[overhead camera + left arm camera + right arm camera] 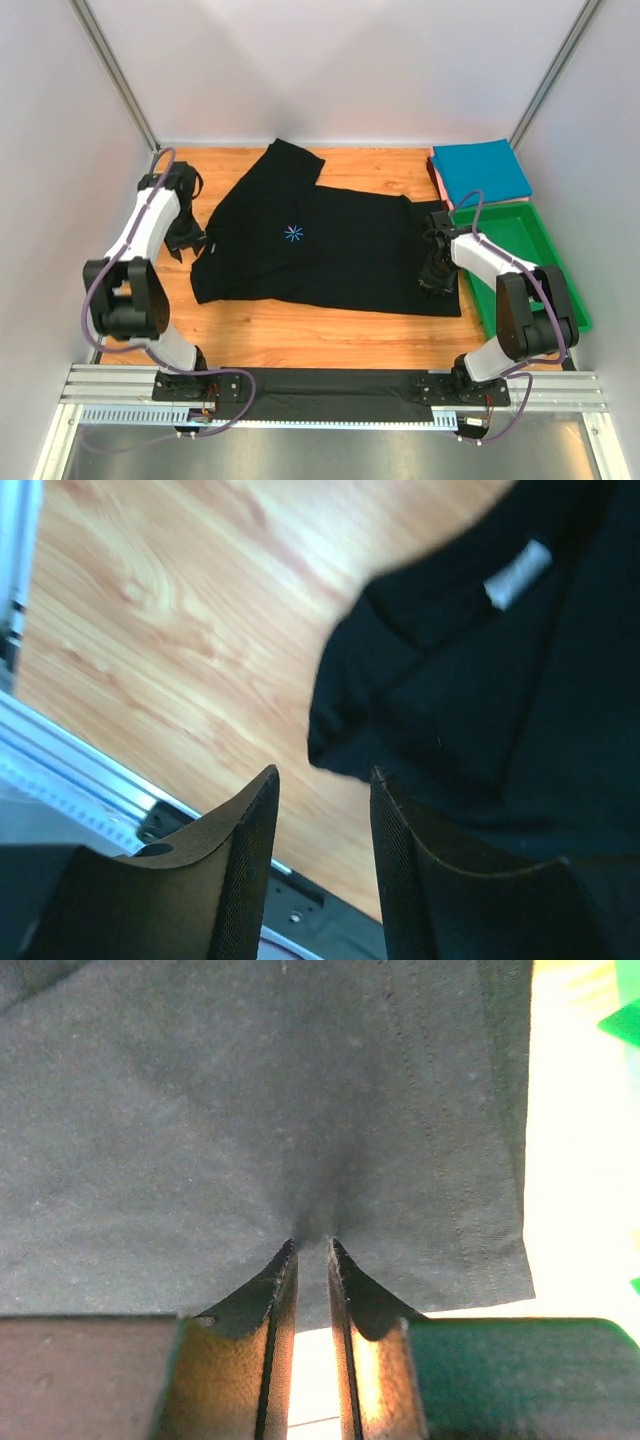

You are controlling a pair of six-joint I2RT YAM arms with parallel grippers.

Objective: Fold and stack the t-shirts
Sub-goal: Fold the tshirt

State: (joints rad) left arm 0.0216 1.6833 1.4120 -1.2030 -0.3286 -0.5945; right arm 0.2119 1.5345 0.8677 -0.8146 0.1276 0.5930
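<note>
The large black t-shirt (330, 245) lies spread on the wooden table, its upper left part folded over, with the starburst mark (293, 234) showing. My left gripper (186, 238) is open and empty at the shirt's left sleeve. In the left wrist view the gripper (322, 785) hangs just off the sleeve edge (480, 680). My right gripper (436, 277) sits on the shirt's right hem. In the right wrist view it (312, 1247) is slightly open over the flat black cloth (200, 1110). The folded teal t-shirt (481, 170) lies on the reddish one (434, 176) at the back right.
A green plastic tray (520, 228) stands at the right edge, just beside my right arm, and shows as a corner in the right wrist view (622, 1024). White walls enclose the table. The metal rail (330, 385) runs along the near edge and shows in the left wrist view (70, 770).
</note>
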